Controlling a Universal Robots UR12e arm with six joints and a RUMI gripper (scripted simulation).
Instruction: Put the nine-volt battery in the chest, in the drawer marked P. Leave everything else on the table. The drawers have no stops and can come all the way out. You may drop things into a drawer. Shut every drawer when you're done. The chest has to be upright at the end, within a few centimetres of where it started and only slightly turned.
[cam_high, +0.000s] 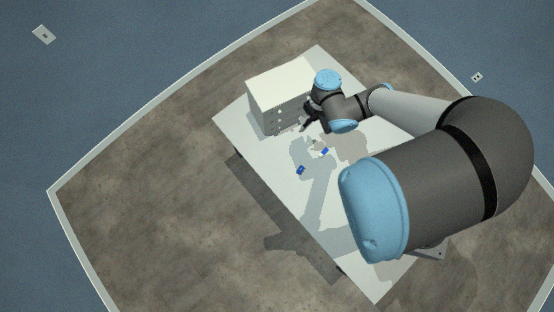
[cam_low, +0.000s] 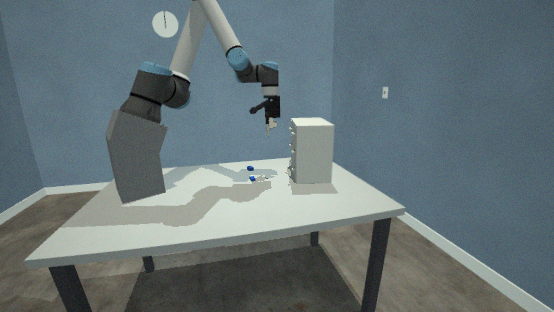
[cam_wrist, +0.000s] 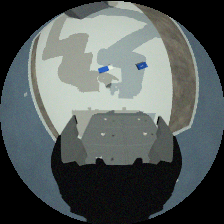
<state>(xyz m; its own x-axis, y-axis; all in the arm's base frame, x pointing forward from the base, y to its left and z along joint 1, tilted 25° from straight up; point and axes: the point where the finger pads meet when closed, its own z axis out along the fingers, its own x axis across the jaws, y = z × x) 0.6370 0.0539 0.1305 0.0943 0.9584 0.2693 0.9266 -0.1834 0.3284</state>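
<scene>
The pale chest (cam_high: 274, 85) (cam_low: 315, 152) (cam_wrist: 120, 144) stands upright; its drawers look shut and their marks are unreadable. My gripper (cam_high: 315, 127) (cam_low: 269, 128) (cam_wrist: 117, 116) is open and empty, high above the table, in front of the chest's knobbed face. A blue block with a dark part (cam_high: 300, 170) (cam_low: 250, 168) (cam_wrist: 142, 65) lies on the table. A blue block with a white end (cam_high: 324, 150) (cam_low: 252, 178) (cam_wrist: 103, 69) lies nearer the chest's front. I cannot tell for sure which is the nine-volt battery.
A small grey thing (cam_wrist: 108, 85) lies between the blocks and the chest. The white table (cam_high: 350, 265) (cam_low: 230, 220) carries the arm's base at the end opposite the chest. The chest stands near the table's far end. The arm's shadow falls over the blocks' area.
</scene>
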